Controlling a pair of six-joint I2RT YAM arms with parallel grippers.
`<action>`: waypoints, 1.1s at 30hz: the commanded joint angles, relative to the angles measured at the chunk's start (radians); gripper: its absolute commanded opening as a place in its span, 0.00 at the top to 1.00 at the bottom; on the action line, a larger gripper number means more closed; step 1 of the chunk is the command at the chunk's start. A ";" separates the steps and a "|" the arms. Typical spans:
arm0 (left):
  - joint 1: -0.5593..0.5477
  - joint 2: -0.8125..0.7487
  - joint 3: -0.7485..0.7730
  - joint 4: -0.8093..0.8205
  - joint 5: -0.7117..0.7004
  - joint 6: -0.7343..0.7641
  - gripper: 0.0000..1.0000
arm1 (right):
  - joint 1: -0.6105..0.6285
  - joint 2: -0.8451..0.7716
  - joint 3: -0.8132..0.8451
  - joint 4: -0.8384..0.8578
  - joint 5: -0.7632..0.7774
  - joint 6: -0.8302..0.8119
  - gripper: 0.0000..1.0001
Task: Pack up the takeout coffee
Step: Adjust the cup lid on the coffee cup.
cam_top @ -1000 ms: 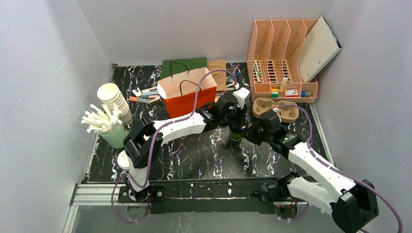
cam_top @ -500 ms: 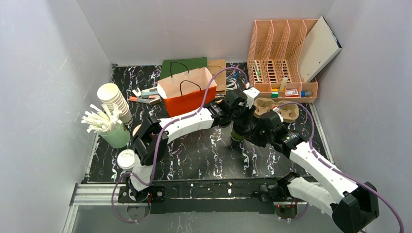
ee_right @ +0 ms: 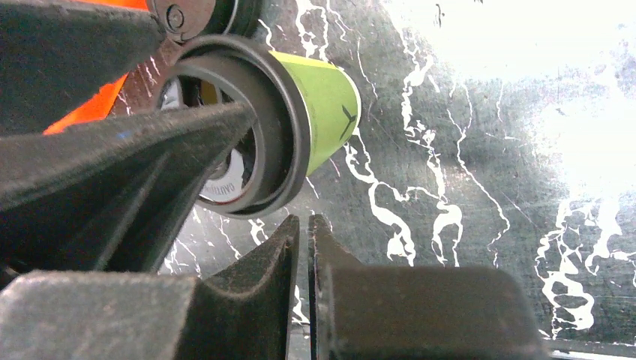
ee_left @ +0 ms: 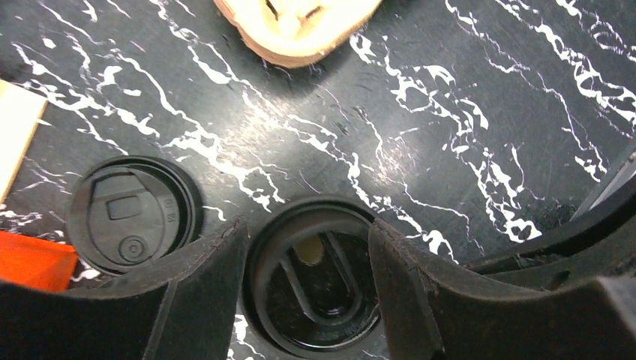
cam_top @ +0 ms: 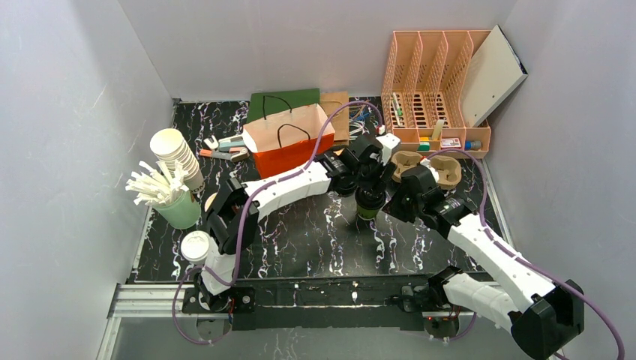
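- Counter (cam_top: 300, 232) of black marble, seen from above: the green cup (cam_top: 366, 211) with its black lid stands upright near the middle, between the orange bag (cam_top: 289, 150) and the cardboard cup carrier (cam_top: 431, 171). The left fingers (cam_top: 369, 182) hang over its top. The right fingers (cam_top: 395, 199) are just beside it on the right.
- Left wrist view: this looks straight down on the lid (ee_left: 315, 289), which sits between the left fingers (ee_left: 187, 300). They stand apart, one close against each side of the rim; whether they press on it I cannot tell. A second black lid (ee_left: 131, 217) lies flat on the counter just beside the cup. The edge of the cardboard cup carrier (ee_left: 300, 30) shows at the top.
- Right wrist view: the right fingers (ee_right: 259, 292) are almost together, with a thin slit between the tips and nothing in it. The green cup (ee_right: 322, 105) lies just beyond the tips and apart from them, its green wall and dark lid rim both in sight.
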 commanded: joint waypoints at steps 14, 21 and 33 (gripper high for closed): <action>0.026 -0.191 -0.057 -0.050 -0.091 -0.093 0.54 | -0.025 0.005 0.105 -0.038 0.007 -0.177 0.82; 0.033 -0.400 -0.352 0.024 -0.179 -0.255 0.67 | -0.115 0.013 0.076 0.037 -0.170 -0.248 0.82; 0.119 -0.396 -0.482 0.156 -0.048 -0.342 0.75 | -0.325 0.049 0.002 0.148 -0.428 -0.355 0.79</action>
